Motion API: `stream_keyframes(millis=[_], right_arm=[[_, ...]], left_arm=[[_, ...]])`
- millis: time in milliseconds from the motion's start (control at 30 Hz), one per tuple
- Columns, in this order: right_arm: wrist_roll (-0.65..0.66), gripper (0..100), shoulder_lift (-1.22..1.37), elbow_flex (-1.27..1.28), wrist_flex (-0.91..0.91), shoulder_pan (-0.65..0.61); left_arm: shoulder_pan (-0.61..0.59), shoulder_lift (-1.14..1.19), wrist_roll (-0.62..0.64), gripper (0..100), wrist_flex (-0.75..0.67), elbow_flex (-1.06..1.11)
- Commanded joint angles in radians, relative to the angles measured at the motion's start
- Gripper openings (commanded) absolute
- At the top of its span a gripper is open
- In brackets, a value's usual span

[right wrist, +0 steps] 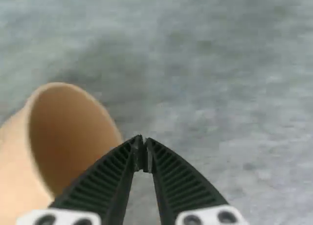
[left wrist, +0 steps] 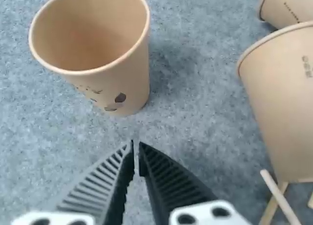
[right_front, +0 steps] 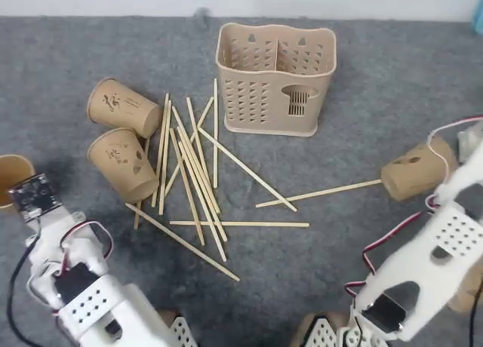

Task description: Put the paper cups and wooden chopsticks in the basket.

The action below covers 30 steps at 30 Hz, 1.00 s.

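Note:
A tan slotted basket stands at the back of the grey mat. Several wooden chopsticks lie scattered in front of it. Two paper cups lie on their sides to the left of the sticks. Another cup stands upright at the far left, just ahead of my left gripper, which is shut and holds nothing. A further cup lies on its side at the right, its mouth beside my shut, empty right gripper.
The left arm fills the near left corner and the right arm the near right. One chopstick points at the right cup. A tan object shows behind the right arm. Bare mat lies between the arms.

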Motion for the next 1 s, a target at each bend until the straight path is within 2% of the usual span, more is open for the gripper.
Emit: stream_keyframes(millis=[0, 167, 367, 667, 967], right_arm=[[-0.012, 0.9, -0.024, -0.106, 0.170, -0.082], [-0.014, 0.9, -0.027, -0.112, 0.211, -0.127], [-0.006, 0.9, -0.104, 0.012, 0.211, -0.143], [-0.003, 0.9, -0.414, 0.381, 0.208, -0.219], [-0.006, 0.9, -0.713, 0.727, 0.206, -0.354]], left_arm=[[0.009, -0.015, -0.008, 2, -0.025, -0.002], [0.009, -0.015, -0.008, 2, -0.026, -0.002], [0.009, -0.015, -0.008, 2, -0.028, -0.002], [0.009, -0.015, -0.008, 2, -0.029, -0.002], [0.009, -0.015, -0.008, 2, -0.028, -0.002]])
